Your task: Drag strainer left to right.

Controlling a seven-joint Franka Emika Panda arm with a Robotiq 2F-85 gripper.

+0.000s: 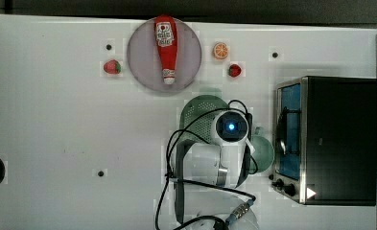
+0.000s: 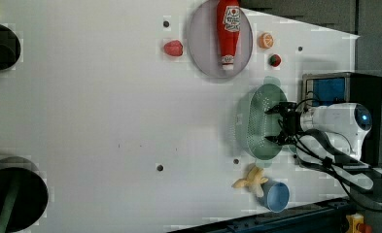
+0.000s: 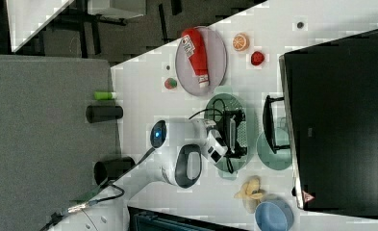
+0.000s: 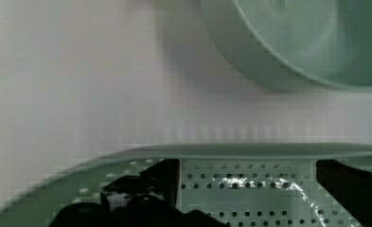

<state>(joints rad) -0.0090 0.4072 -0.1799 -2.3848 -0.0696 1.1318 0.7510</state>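
The strainer (image 2: 256,109) is a pale mint-green oval colander dotted with holes. It sits on the white table just left of the oven in the left view, and it appears again in the top view (image 1: 198,112) and the right view (image 3: 220,107). My gripper (image 2: 276,125) is open, with both black fingers (image 2: 275,110) spread apart over the bowl on its oven side. In the wrist view the open gripper (image 4: 250,187) is low inside the bowl, behind the strainer's rim (image 4: 250,150), with its perforated wall between the fingers. Nothing is gripped.
A solid mint-green dish lies between the strainer and the black oven (image 3: 340,120). A ketchup bottle (image 2: 228,31) lies on a grey plate (image 2: 200,46), with strawberries (image 2: 173,47) and an orange slice (image 2: 265,40) nearby. A banana (image 2: 251,180) and a blue cup (image 2: 276,195) sit near the table edge.
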